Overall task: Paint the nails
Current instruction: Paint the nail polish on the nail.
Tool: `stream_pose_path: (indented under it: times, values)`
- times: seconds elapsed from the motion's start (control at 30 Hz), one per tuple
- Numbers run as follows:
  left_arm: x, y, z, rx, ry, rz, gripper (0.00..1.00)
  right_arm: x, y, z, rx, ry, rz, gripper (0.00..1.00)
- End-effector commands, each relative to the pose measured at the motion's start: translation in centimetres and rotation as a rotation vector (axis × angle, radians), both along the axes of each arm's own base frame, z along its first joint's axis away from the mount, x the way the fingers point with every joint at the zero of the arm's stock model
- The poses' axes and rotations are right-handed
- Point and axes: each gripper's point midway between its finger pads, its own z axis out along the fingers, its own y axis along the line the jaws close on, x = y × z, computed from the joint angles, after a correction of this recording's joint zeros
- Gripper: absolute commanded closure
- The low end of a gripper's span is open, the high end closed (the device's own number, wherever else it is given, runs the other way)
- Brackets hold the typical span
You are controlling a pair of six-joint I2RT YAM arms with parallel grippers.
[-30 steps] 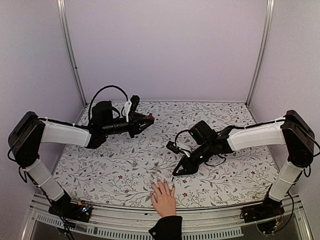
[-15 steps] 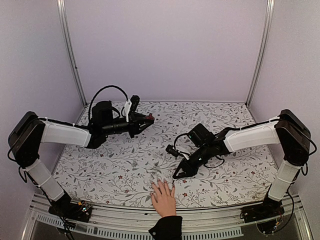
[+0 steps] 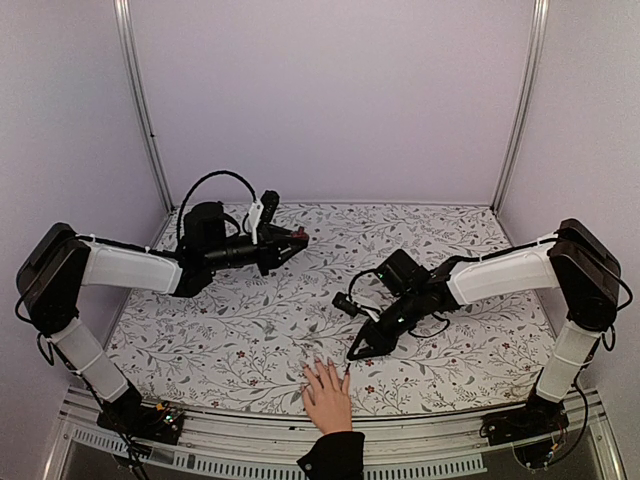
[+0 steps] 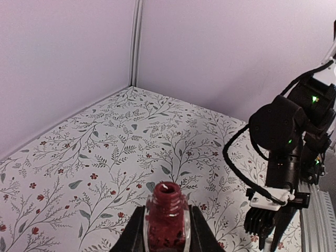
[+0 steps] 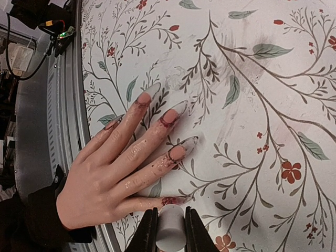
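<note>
Counter (image 3: 250, 330) covered with a white sheet printed with grey-green leafy sprigs and small red flowers. At its near edge we see one human hand (image 3: 326, 395) lying palm down, fingers spread and pointing away from that edge, the nails (image 5: 175, 112) smeared dark red.

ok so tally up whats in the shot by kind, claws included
claws: 2 (left claw, right claw)
polish bottle: 1
white cap: 1
human hand: 1
total: 5
</note>
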Motion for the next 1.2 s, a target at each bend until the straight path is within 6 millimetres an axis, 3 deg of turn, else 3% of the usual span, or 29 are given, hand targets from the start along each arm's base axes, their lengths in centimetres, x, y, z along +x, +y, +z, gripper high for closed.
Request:
stream_pose_path:
  times: [0.0,1.17]
  values:
    - [0.4,0.4,0.7,-0.013,-0.025,0.011,1.0,0.0,-0.3,-0.6,-0.014,0.016,-0.006,1.0]
    - [0.5,0.4,0.4,-0.008,-0.019,0.014,1.0,1.2,-0.4,-1.5,-0.057,-0.013,-0.049,1.0]
